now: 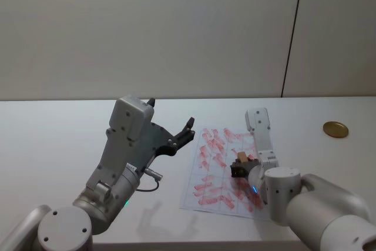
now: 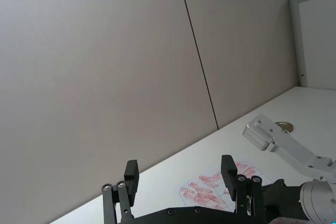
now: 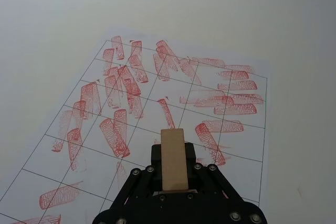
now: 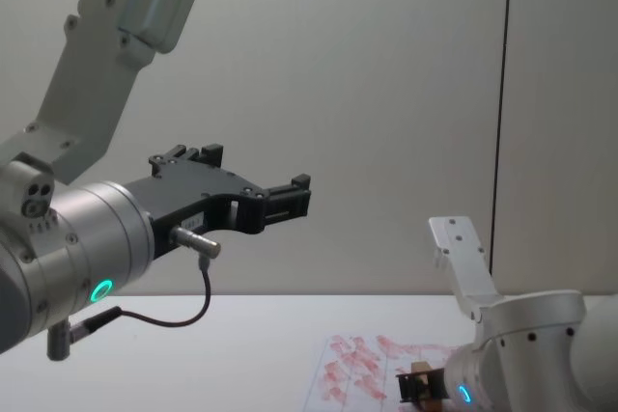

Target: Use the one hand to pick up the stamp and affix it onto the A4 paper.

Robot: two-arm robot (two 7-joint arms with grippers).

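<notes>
I'm reading the scene from the left. The left gripper (image 1: 181,135) is hanging raised above the table, left of the A4 paper (image 1: 212,171), with its 2 fingers (image 2: 131,178) spread apart and carrying nothing; I'm treating that arm as idle.

The paper is lying flat at the middle of the table, crowded with red marks. Over its near right part, the right gripper (image 1: 240,167) is clamping the stamp (image 3: 173,158) between closed fingers, with the block pointing down at the sheet. I can't tell whether its face is touching the paper.

I'm judging the pickup done and the pressing step in hand. The next move calls for lifting the stamp straight up off the paper, without sliding.

At the far right a brass disc (image 1: 335,129) is lying well clear.
</notes>
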